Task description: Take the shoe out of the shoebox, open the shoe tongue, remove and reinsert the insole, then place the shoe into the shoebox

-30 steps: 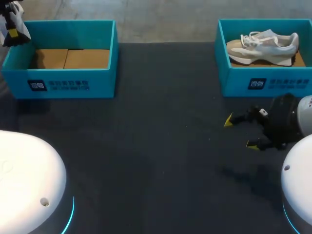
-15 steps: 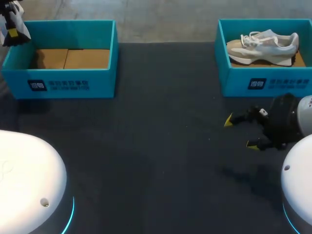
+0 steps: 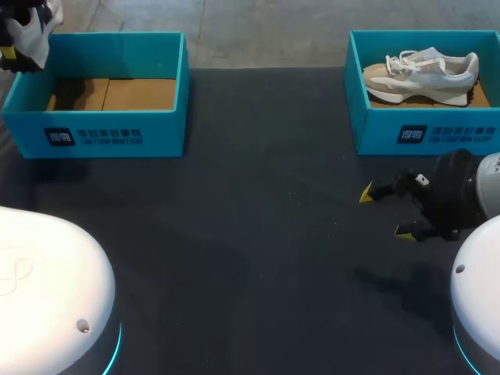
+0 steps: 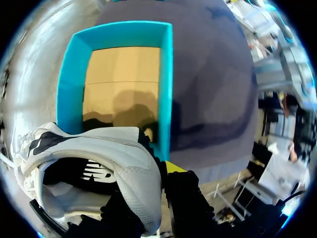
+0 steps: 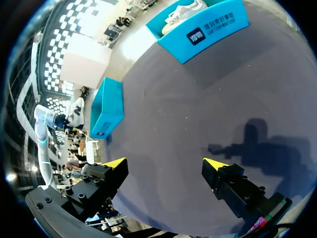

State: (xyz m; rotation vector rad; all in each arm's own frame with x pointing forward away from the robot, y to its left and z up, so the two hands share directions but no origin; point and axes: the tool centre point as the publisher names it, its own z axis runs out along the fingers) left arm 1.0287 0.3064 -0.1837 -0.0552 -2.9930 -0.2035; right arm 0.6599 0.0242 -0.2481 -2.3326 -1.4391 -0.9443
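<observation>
A white shoe (image 3: 35,27) hangs at the far left corner, above the back left rim of the empty teal shoebox (image 3: 117,137). My left gripper (image 3: 12,50) is shut on it. In the left wrist view the shoe's (image 4: 99,158) heel collar sits between the left gripper's (image 4: 154,184) fingers, and the empty shoebox (image 4: 166,89) lies ahead. One yellow fingertip (image 4: 171,166) shows; the other is hidden behind the shoe. A second beige-and-white shoe (image 3: 422,69) sits upright in the right shoebox (image 3: 426,133). My right gripper (image 3: 383,211) stands open in front of that box, holding nothing.
From the right wrist, the right gripper (image 5: 165,164) looks over bare dark tabletop (image 5: 198,99), with the right shoebox (image 5: 210,27) and the left shoebox (image 5: 106,111) farther off. The two white robot bases (image 3: 47,289) (image 3: 480,297) stand at the near corners.
My left gripper has turned with the white shoe; more of the shoe shows, and a shadow now falls on the box floor. The right arm has not moved.
</observation>
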